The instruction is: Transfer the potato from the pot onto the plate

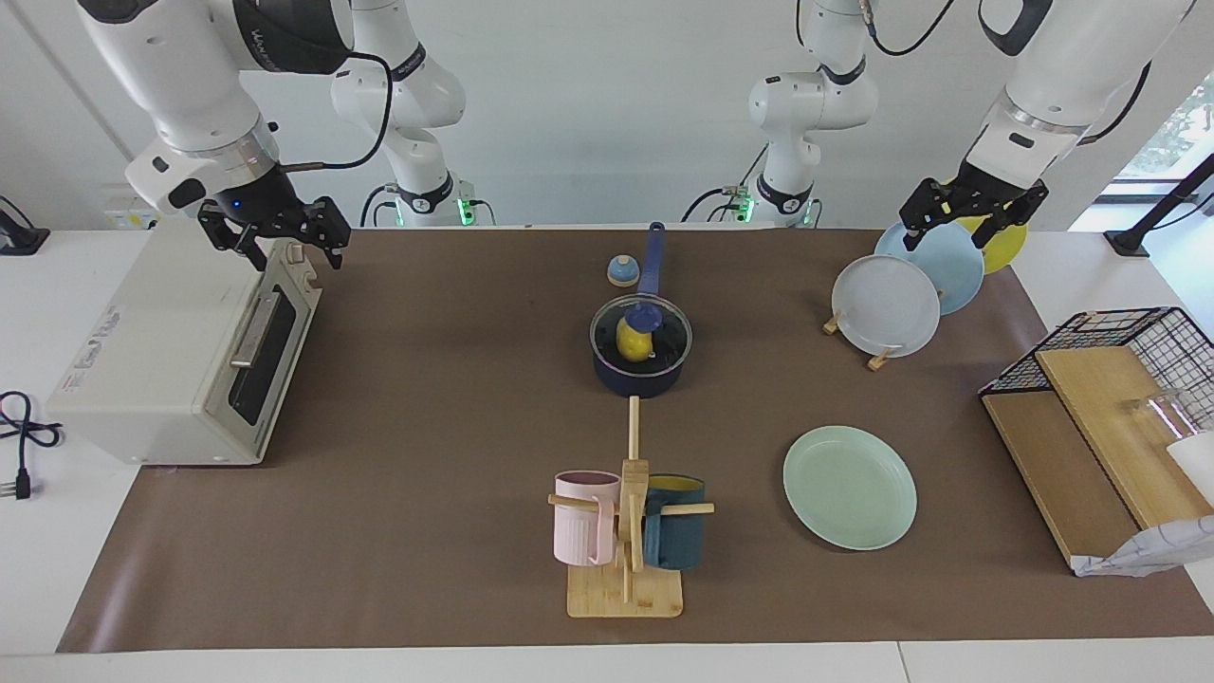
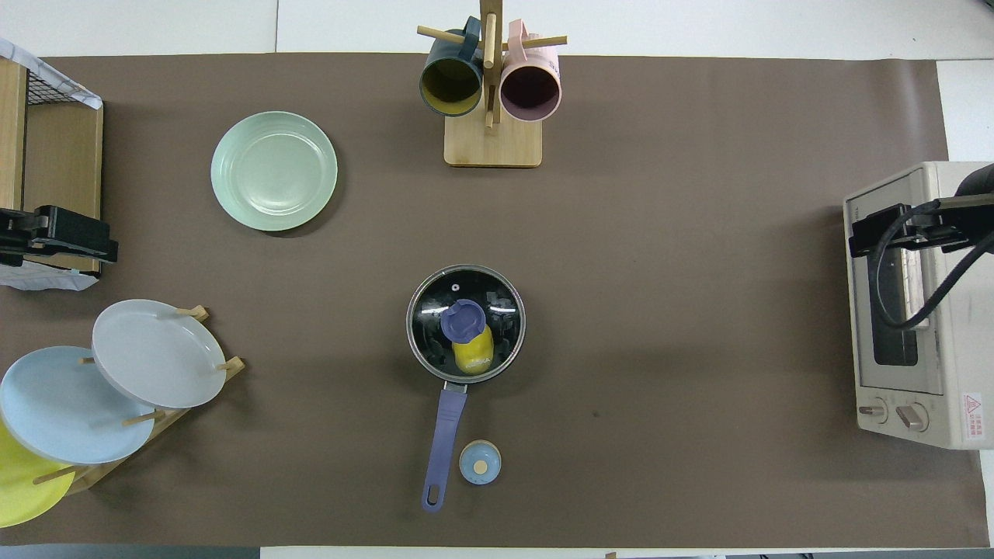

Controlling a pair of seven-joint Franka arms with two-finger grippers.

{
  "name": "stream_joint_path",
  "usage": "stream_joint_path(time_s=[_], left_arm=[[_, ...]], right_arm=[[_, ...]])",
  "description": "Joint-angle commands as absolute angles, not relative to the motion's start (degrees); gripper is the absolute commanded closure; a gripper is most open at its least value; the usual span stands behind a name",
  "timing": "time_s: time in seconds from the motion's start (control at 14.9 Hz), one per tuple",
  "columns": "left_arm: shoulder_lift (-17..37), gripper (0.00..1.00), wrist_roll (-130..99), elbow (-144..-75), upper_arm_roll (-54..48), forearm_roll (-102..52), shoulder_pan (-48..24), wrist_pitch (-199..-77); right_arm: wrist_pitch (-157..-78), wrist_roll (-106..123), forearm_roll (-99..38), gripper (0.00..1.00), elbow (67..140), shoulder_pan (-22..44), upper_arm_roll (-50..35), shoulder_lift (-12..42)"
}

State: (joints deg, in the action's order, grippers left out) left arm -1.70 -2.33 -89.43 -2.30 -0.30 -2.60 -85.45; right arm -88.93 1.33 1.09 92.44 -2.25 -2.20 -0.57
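The dark navy pot stands mid-table, its long blue handle pointing toward the robots. A glass lid with a blue knob covers it. Through the lid shows the yellow potato inside the pot. The mint-green plate lies bare, farther from the robots than the pot and toward the left arm's end. My left gripper hangs open and holds nothing over the plate rack. My right gripper hangs open and holds nothing over the toaster oven.
A mug tree with a pink and a teal mug stands farther from the robots than the pot. A rack holds grey-white, light blue and yellow plates. A toaster oven, a small blue bell and a wire-and-wood shelf are also here.
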Motion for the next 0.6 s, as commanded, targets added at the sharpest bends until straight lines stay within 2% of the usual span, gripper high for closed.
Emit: stream_joint_path(time_s=[0.0,0.54], left_arm=[[-2.2,0.0,-2.81,-90.09,-2.9,-0.97,-1.67,-85.34],[-2.2,0.0,-2.81,-90.09,-2.9,-0.88,-1.67,-85.25]], right_arm=[[-88.95,1.32,1.14,0.0,92.99,-2.55,-2.37,-1.32],[-89.21,1.41,0.26,0.0,93.08,-2.38,-2.46,-1.41]])
